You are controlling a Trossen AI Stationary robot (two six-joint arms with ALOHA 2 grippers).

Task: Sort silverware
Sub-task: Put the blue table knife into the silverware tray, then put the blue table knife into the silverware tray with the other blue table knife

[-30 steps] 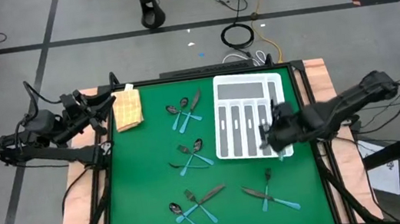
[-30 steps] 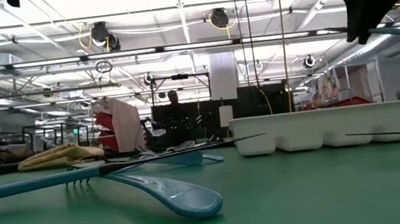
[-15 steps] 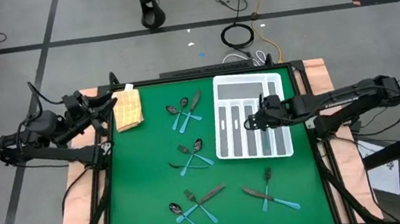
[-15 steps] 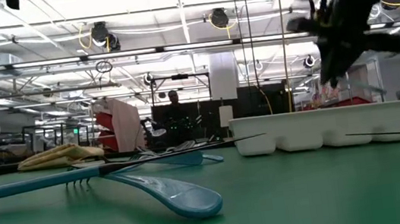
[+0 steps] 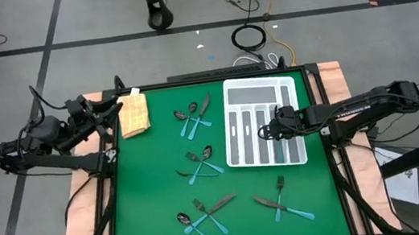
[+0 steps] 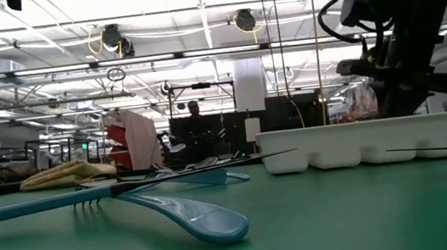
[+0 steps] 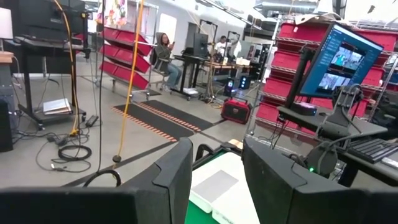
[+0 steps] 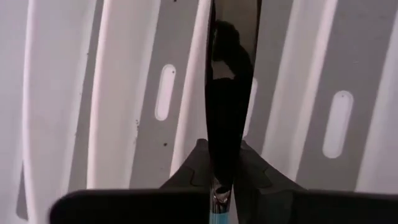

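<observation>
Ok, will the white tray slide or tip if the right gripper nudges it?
Probably slides rather than tips: the tray sits low, wide and flat on the green mat. It looks like thin moulded plastic, so likely light. The right gripper, shut on a utensil, is over its slots.

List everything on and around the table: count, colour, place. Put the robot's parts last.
Silverware with dark grey metal heads and light blue handles: about a dozen pieces, in four loose clusters on the mat left of and below the tray; one more is held over the tray.
White slotted plastic organiser tray: one, upper right of the mat.
Folded yellow cloth: one, upper left corner of the mat.
Green table mat: one, covering the table top.
Left gripper: open, parked at the table's left edge beside the cloth.
Right gripper: over the tray, shut on a dark-headed utensil pointing along a slot.
</observation>
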